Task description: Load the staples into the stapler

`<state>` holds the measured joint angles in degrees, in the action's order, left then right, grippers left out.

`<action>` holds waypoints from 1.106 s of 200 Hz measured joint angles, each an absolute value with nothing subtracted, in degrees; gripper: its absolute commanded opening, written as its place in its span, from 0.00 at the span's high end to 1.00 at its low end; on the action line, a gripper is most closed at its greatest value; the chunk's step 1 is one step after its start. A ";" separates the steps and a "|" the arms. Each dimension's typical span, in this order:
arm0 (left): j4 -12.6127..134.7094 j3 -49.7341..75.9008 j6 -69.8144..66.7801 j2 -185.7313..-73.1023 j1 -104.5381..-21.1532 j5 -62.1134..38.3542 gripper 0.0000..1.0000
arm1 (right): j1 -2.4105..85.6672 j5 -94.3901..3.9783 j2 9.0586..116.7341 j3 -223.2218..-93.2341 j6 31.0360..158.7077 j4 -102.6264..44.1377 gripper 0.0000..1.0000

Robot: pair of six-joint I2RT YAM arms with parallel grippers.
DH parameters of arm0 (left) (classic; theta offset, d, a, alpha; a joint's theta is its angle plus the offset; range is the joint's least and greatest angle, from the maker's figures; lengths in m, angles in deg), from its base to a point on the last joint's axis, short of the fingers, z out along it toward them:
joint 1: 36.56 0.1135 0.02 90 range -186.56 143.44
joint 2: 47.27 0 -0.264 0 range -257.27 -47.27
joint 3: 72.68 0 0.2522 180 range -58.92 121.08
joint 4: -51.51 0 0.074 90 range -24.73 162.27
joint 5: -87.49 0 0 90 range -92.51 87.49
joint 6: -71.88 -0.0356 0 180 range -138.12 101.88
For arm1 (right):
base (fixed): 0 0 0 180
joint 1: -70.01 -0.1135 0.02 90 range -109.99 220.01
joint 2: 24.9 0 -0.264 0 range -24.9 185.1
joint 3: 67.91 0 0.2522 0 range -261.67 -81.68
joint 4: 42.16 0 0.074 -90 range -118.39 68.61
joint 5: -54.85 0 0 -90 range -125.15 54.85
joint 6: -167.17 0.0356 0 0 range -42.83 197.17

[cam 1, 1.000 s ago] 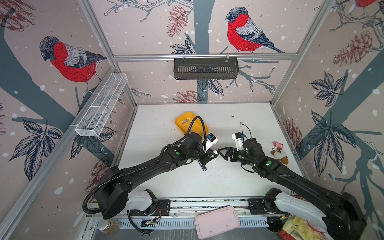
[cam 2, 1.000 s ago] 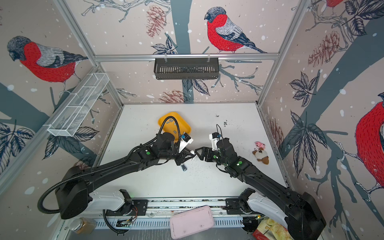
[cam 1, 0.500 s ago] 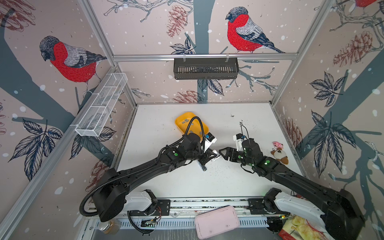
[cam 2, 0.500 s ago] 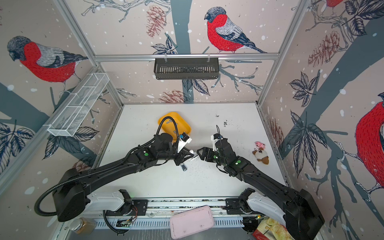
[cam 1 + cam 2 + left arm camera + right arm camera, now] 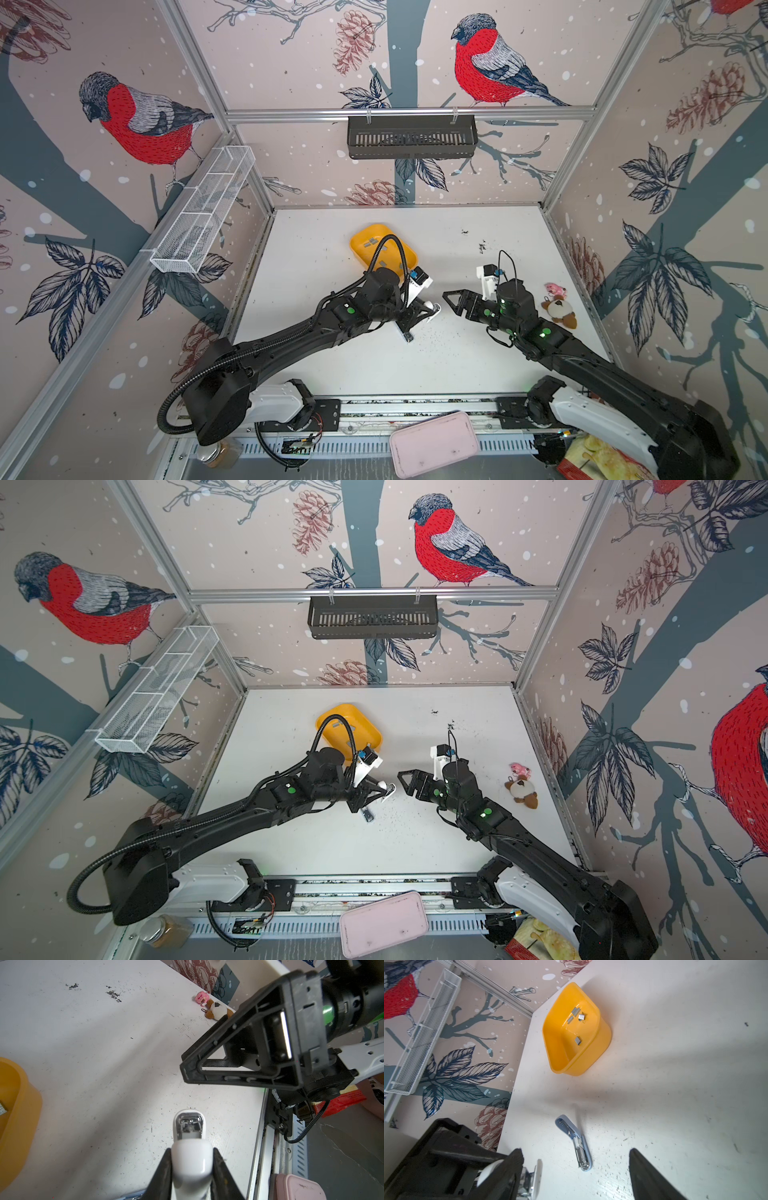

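A white mini stapler [image 5: 190,1159] is clamped between my left gripper's [image 5: 191,1151] fingers; its open metal channel [image 5: 189,1126] points toward my right gripper [image 5: 185,1064]. In both top views the left gripper [image 5: 428,309] [image 5: 384,789] and the open, empty right gripper [image 5: 451,301] [image 5: 403,781] face each other mid-table, a small gap apart. A second, light-blue stapler [image 5: 575,1140] [image 5: 407,334] lies hinged open on the table below them. Several grey staples [image 5: 577,1014] lie in the yellow tray [image 5: 556,1049] [image 5: 409,257]. In the right wrist view its gripper [image 5: 575,1176] stands wide open.
A small plush toy [image 5: 559,309] and a pink figure [image 5: 555,289] lie near the right wall. A pink case [image 5: 434,442] rests on the front rail. A black basket [image 5: 411,137] hangs on the back wall, a white wire basket [image 5: 203,208] on the left wall. Dark specks dot the table.
Hardly anything: the right arm has shifted slightly, and the two grippers still face each other.
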<state>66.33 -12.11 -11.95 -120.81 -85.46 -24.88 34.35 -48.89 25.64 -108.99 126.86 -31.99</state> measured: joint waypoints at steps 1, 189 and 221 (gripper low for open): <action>66.31 -12.11 -11.95 -120.81 -85.46 -24.88 0.84 | 34.35 -48.96 25.64 -108.99 126.86 -32.08 0.19; 65.59 -12.81 -11.07 -120.11 -85.46 -24.55 0.85 | 32.19 -55.38 31.91 -109.73 124.90 -34.33 0.19; 65.56 -13.31 -11.03 -118.80 -85.46 -23.94 0.86 | 32.17 -54.14 31.98 -109.84 123.76 -32.25 0.18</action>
